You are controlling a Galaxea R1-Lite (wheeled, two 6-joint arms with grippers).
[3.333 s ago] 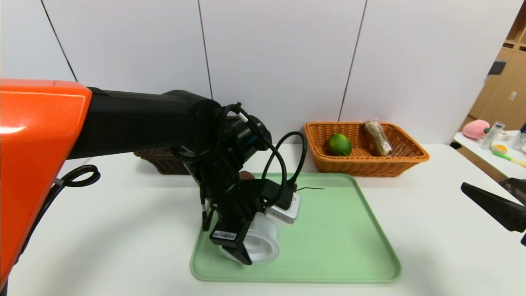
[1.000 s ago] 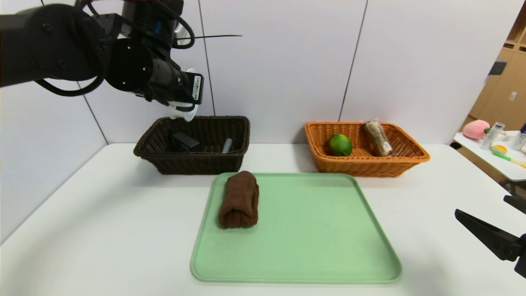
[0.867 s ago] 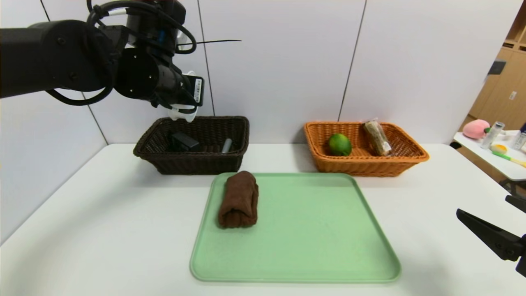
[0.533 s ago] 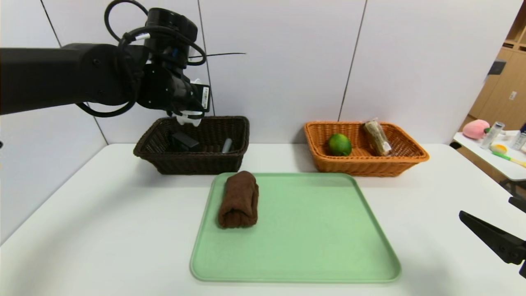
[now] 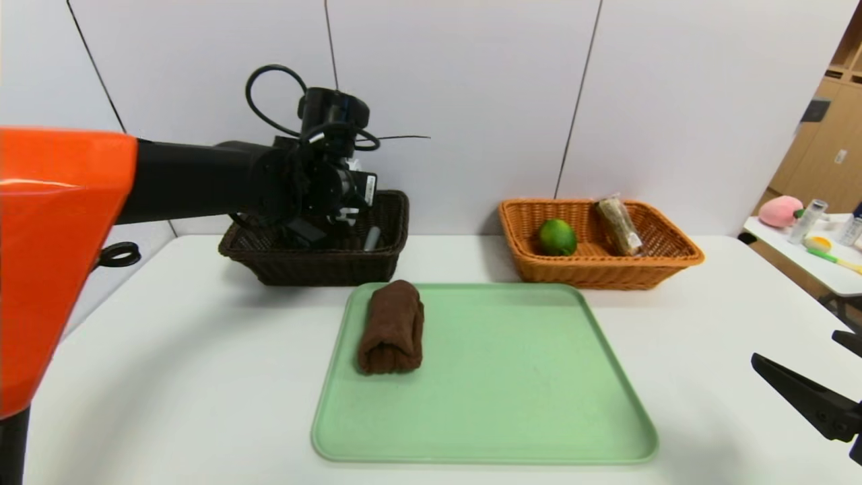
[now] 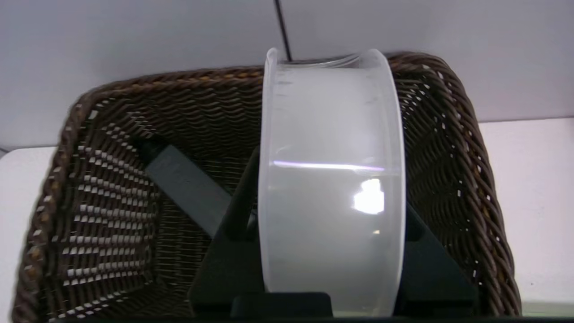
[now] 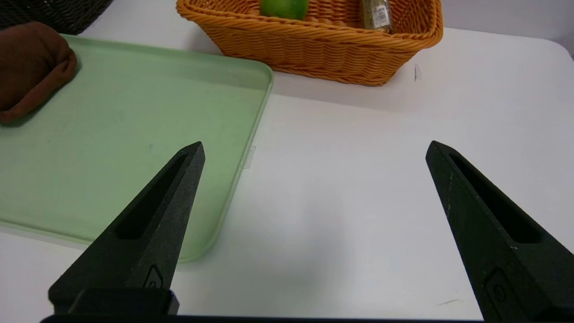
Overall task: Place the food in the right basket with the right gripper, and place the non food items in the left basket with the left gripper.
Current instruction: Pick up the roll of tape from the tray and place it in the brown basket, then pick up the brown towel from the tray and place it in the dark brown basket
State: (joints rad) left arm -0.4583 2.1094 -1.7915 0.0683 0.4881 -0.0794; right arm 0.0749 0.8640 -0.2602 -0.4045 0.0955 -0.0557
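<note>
The left gripper point(image 6: 329, 251) hangs over the dark brown wicker basket point(image 5: 316, 259) at the far left of the counter point(image 5: 168, 377), its fingers point(image 6: 233, 251) clamped on a roll of clear tape point(image 6: 329, 179) held on edge above a black box point(image 6: 188, 190) lying inside. A rolled brown towel point(image 5: 392, 327) lies on the far-left part of the green tray point(image 5: 512, 404), just near of that basket. The orange basket point(image 5: 599, 269) at the far right holds a lime point(image 5: 557, 237) and a wrapped snack bar point(image 5: 619, 225), while the right gripper point(image 7: 314, 233) idles low over the near right counter with its fingers spread wide.
</note>
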